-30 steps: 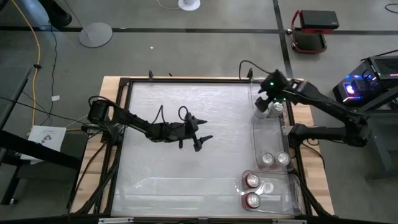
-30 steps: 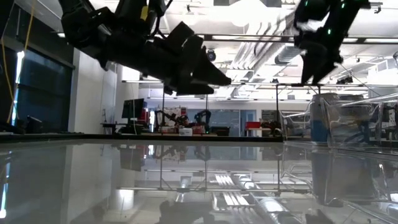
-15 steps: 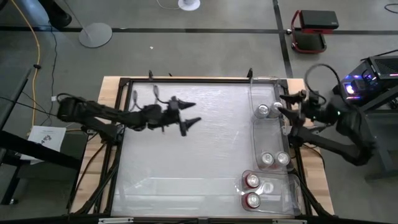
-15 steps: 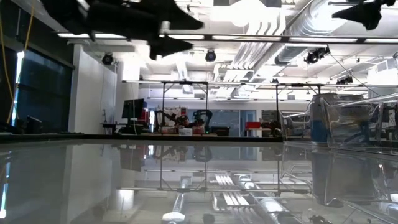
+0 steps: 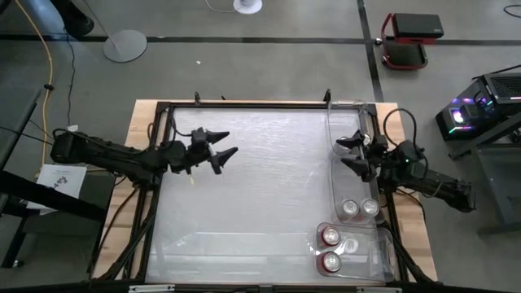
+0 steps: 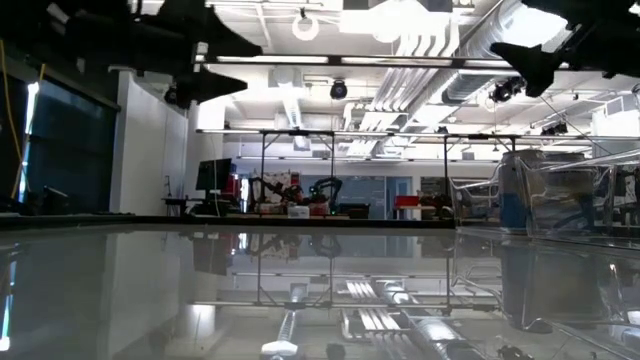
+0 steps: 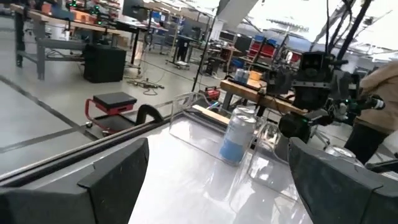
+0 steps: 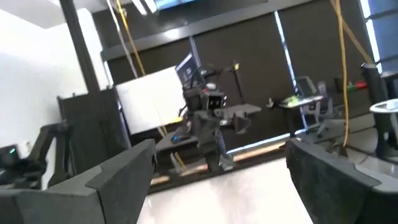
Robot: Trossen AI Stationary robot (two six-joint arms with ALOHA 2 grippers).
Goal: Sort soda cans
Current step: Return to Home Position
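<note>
Both grippers hang open and empty above the table. My left gripper (image 5: 225, 145) is over the table's left far part, pointing right. My right gripper (image 5: 348, 152) hovers over the far clear bin (image 5: 335, 122) at the right edge, pointing left, and hides most of what stands in it. The left wrist view shows a silver-blue can (image 7: 236, 134) upright in that bin. Two silver-topped cans (image 5: 360, 208) stand in the middle bin. Two red cans (image 5: 330, 248) stand in the near bin.
Three clear plastic bins line the table's right edge, the near one (image 5: 383, 252) by the near right corner. A dark frame (image 5: 244, 104) runs around the table. The wide glossy sheet (image 5: 260, 195) between the arms holds no objects. A person's sleeve (image 7: 379, 81) shows beyond the right arm.
My left arm has risen and pulled back toward the table's left far part, its gripper open throughout. My right arm has lifted from above the far bin, swung out toward the right edge, then come back high over that bin, now pointing left. No can has moved.
</note>
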